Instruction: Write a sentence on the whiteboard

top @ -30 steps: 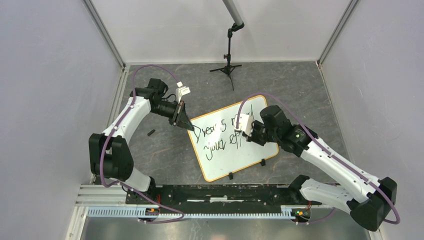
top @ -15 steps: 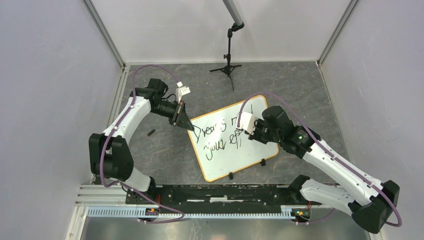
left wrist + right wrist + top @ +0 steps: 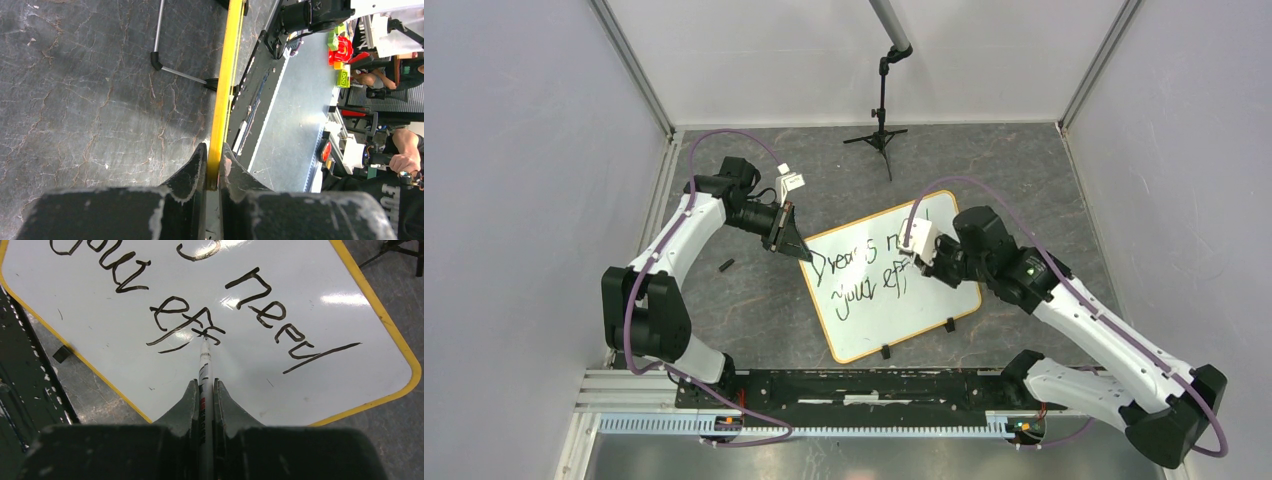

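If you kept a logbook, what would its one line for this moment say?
left gripper: shut on whiteboard rim | right gripper: shut on marker, tip at "eff" | sentence: two lines, second unfinished

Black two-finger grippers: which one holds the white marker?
The right gripper, white marker tip at the black lettering; the left gripper pinches the whiteboard's yellow rim.

Yellow-rimmed whiteboard (image 3: 906, 316), lying skewed, black handwritten sentence (image 3: 864, 276) unfinished, "Dreams need your eff"

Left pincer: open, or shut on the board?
Shut. In the left wrist view, the left pincer clamps the whiteboard by its yellow rim, fingers tight on both sides, no gap.
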You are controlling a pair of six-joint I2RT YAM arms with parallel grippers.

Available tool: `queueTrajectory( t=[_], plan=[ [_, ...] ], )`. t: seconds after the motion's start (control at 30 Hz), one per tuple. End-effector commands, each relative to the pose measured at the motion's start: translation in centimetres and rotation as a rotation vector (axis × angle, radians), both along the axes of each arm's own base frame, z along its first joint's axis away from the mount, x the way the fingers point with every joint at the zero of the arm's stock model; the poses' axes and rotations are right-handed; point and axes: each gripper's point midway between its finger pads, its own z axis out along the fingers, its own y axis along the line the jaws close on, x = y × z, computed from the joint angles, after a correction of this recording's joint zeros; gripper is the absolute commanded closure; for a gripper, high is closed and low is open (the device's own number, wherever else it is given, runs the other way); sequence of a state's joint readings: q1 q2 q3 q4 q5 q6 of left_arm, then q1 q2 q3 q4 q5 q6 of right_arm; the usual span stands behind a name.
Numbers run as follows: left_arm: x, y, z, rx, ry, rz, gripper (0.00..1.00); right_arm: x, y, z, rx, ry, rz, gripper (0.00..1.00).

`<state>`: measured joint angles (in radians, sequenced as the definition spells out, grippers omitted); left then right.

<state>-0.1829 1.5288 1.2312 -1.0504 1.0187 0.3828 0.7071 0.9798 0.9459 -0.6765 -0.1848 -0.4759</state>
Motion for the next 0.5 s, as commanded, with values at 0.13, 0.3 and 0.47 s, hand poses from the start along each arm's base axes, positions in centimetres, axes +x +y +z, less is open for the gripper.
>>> queueTrajectory(
  t=[0.13, 0.3, 0.47],
  plan=[
    [1.4, 0.5, -1.4, 0.093, -0.053, 0.002, 0.98, 2.5, -0.4, 1.9, 0.118, 0.095, -0.031, 1.00],
    [1.4, 0.5, -1.3, 0.094, -0.059, 0.005, 0.98, 4.1, -3.1, 2.2, 0.140, 0.094, -0.028, 1.00],
    [1.4, 0.5, -1.3, 0.094, -0.055, 0.005, 0.97, 4.0, -5.0, 2.3, 0.138, 0.060, -0.028, 1.00]
  ],
)
